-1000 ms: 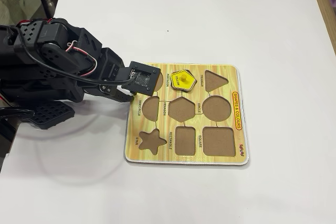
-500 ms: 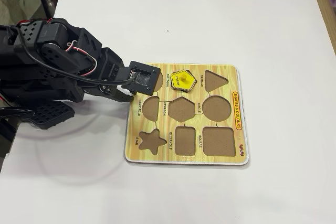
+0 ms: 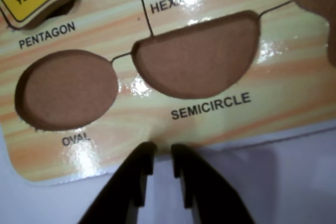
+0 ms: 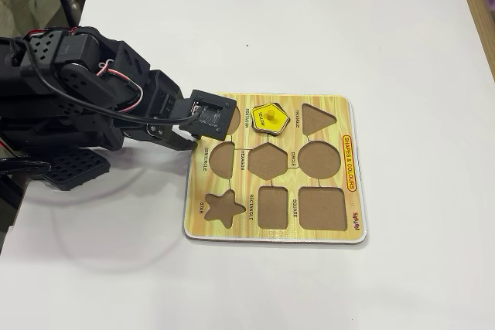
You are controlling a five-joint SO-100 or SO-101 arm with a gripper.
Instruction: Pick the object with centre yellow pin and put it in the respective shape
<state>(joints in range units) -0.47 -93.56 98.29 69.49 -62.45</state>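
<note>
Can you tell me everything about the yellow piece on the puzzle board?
The yellow piece is a flat pentagon with a brown, wood-like edge, a dark outline and the word YELLOW printed on top. A small yellow knob stands at its middle. It sits in the pentagon slot of the wooden-looking puzzle board, top row middle in the fixed view, not quite flush. All other slots look empty. The gripper is near the board's edge and does not touch it.

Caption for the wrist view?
Empty claw, nearly closed, at the puzzle board edge below empty oval and semicircle slots.
</note>
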